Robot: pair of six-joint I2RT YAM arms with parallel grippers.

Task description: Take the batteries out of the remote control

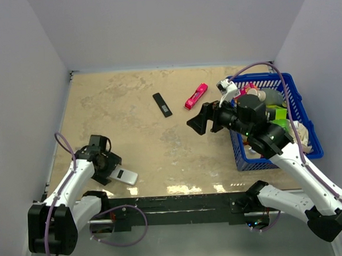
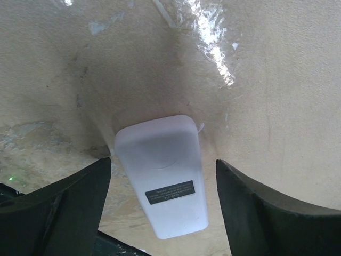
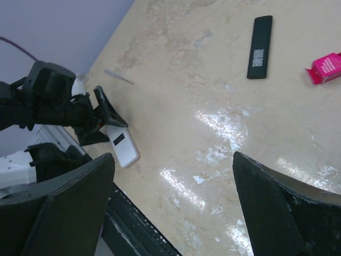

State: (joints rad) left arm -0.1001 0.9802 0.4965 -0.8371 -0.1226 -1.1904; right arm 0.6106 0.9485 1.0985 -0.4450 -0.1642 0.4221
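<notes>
A white remote point(image 2: 162, 176) lies back side up on the table, a black label on it, at the near left in the top view point(image 1: 126, 177). My left gripper point(image 2: 162, 208) is open and straddles it, one jaw on each side, with gaps to both. It also shows in the top view point(image 1: 109, 170). My right gripper point(image 1: 202, 120) is open and empty, held above the table's right middle. It looks down on bare table in the right wrist view point(image 3: 173, 208), where the white remote point(image 3: 121, 148) shows too. No batteries are in view.
A black remote point(image 1: 162, 104) and a pink package point(image 1: 196, 95) lie at the back middle. A blue basket point(image 1: 296, 107) with several items stands at the right, under my right arm. White walls enclose the table.
</notes>
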